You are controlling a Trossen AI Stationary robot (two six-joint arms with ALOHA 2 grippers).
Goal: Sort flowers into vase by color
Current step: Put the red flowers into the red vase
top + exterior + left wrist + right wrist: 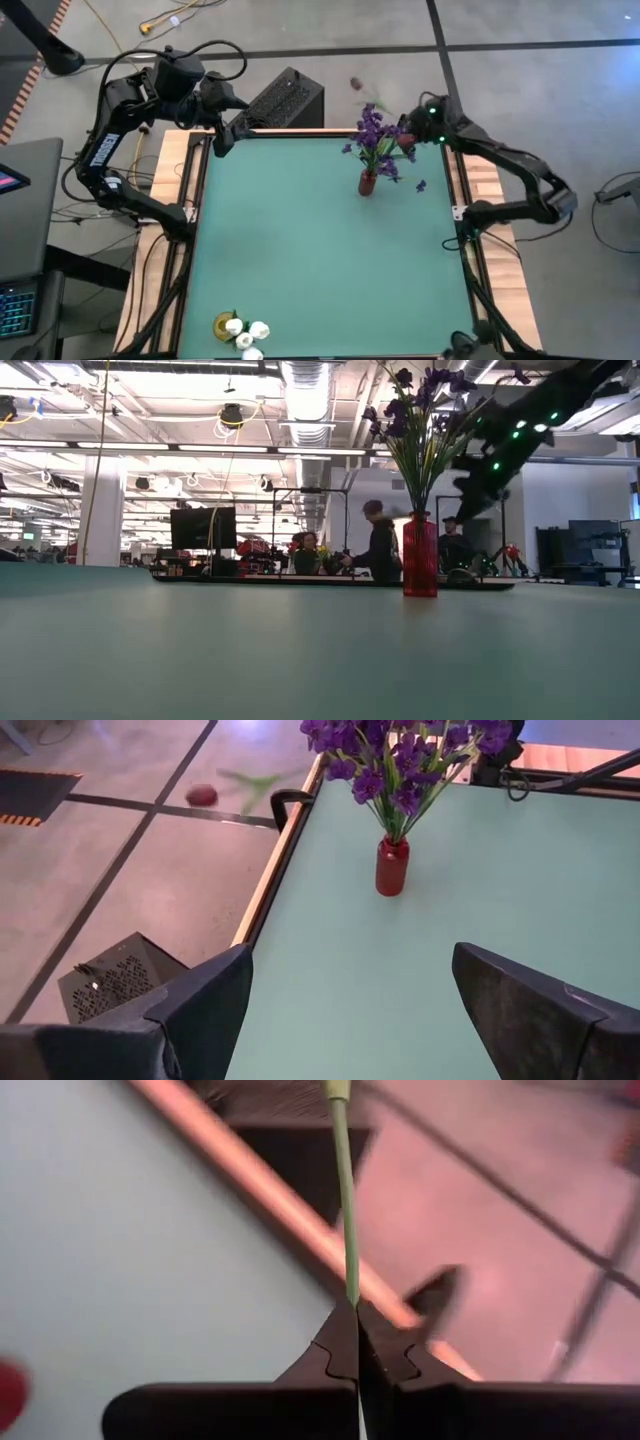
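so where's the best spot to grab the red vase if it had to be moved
Probably the body of the red vase, below the neck: it stands upright and its sides are bare there. Come in level from the side; the purple sprigs fan out above and block a top approach. The left gripper is open, facing it.

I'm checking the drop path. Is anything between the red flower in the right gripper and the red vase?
Yes. The purple sprigs already fill the red vase and spread over its mouth, beside the right gripper, which is shut on the red flower by its stem. Another red flower, already in the vase, is in the way too.
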